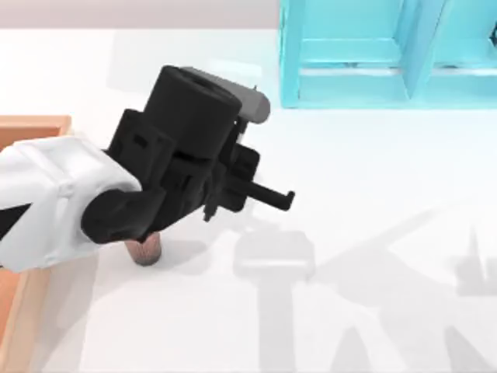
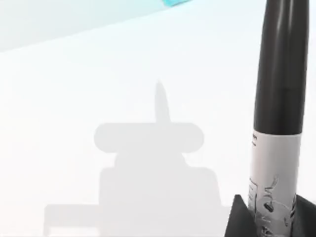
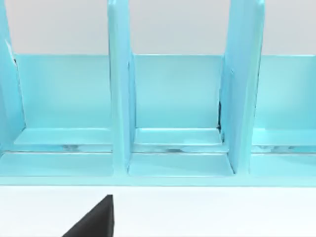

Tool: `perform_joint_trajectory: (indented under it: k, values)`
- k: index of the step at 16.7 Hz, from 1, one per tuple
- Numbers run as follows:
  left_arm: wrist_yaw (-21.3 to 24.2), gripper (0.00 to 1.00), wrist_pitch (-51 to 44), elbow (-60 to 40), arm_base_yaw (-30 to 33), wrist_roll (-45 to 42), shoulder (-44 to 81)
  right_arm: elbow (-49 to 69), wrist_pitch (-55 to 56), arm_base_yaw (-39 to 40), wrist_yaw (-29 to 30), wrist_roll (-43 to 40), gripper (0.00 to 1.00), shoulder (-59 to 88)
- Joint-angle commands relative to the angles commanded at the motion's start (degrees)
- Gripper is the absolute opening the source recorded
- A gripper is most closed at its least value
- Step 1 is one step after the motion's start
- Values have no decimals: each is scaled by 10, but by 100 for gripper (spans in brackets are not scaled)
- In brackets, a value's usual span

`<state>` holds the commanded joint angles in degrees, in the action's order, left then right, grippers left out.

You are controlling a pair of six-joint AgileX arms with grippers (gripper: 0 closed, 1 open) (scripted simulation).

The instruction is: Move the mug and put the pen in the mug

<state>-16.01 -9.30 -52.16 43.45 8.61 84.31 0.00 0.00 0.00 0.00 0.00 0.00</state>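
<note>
The left gripper (image 1: pixel 233 183) hangs above the white table (image 1: pixel 373 233), toward the left side of the top view, and it is closed on the slim black pen with the grey-white labelled middle (image 2: pixel 276 148); the left wrist view shows the pen clamped near its labelled part, with its long black end pointing out beyond the fingers. The small reddish-brown speckled mug (image 1: pixel 144 250) stands on the table just below the arm's body in the top view, beside the orange-brown wooden tray (image 1: pixel 31 124), and most of it is hidden under the arm. I judge the main risk to be the alignment: the mug opening is narrow and covered from above, so the pen may come down on the rim and tip the light cup over, or slide past it onto the table. The grip sits on the smooth label, so the pen could also slip or swing when it is turned. The right gripper (image 3: pixel 94 219) is parked facing the light blue partitioned rack (image 3: pixel 173 108); I cannot tell if it is open.
</note>
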Motion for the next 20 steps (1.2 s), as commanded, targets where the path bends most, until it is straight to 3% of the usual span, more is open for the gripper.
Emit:
perform_joint_trajectory:
  k: [7, 11, 15, 20]
  values:
    - [-9, 0, 372, 307, -49, -73, -236, 0, 0, 0, 0, 0, 100, 0]
    - [-8, 0, 532, 430, -70, -105, -336, 0, 0, 0, 0, 0, 100, 0]
    - [-6, 0, 610, 490, -81, -122, -389, 0, 0, 0, 0, 0, 100, 0]
    - [-6, 0, 614, 493, -80, -124, -389, 0, 0, 0, 0, 0, 100, 0]
